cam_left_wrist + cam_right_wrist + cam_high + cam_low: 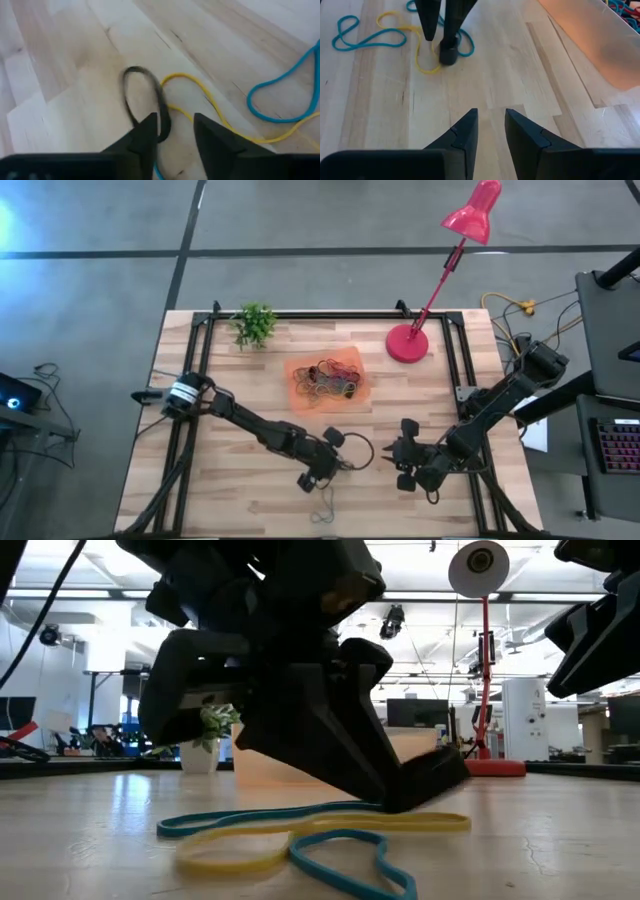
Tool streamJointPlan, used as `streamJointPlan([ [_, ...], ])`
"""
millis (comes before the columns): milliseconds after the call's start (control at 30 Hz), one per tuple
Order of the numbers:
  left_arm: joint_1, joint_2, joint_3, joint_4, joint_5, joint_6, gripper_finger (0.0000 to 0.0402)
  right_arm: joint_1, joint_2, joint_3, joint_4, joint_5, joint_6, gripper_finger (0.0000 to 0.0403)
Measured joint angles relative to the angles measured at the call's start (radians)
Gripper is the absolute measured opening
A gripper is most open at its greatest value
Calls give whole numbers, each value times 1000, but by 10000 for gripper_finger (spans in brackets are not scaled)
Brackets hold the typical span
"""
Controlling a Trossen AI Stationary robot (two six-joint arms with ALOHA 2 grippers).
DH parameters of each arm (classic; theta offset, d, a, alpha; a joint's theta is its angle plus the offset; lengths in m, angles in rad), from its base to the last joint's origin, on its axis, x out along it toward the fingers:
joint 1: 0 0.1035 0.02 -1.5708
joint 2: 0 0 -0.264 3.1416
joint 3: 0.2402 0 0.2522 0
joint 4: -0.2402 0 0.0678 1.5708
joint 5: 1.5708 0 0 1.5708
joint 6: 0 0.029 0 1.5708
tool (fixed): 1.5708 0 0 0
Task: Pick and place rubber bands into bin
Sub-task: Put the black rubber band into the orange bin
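The bin [300,373] sits on the counter [200,480] near its middle, toward the far side, with a heap of rubber bands [333,379] in it. A small plant [255,324] stands behind it to the left, a lamp [408,343] behind it to the right. My left end effector [322,476] is down at the near part of the counter, in front of the bin, over a few loose bands [300,835] lying flat on the wood. My right end effector [400,457] is just to its right, also in front of the bin.
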Motion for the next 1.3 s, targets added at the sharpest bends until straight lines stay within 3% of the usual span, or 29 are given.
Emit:
streamJointPlan([
  [133, 17, 0, 0, -5, 3, -11, 146, 0, 0, 0, 1, 0, 0, 88],
  [333, 38, 0, 0, -3, 2, -13, 146, 0, 0, 0, 4, 0, 0, 83],
  [700, 52, 5, 2, 8, 50, -15, 105, 0, 0, 0, 4, 0, 0, 81],
  [1033, 54, 27, 3, 11, 49, -12, 6, 0, 0, 0, 3, 1, 0, 73],
  [1300, 54, -25, 3, 13, 16, -11, 1, 0, 0, 0, 4, 1, 0, 74],
])
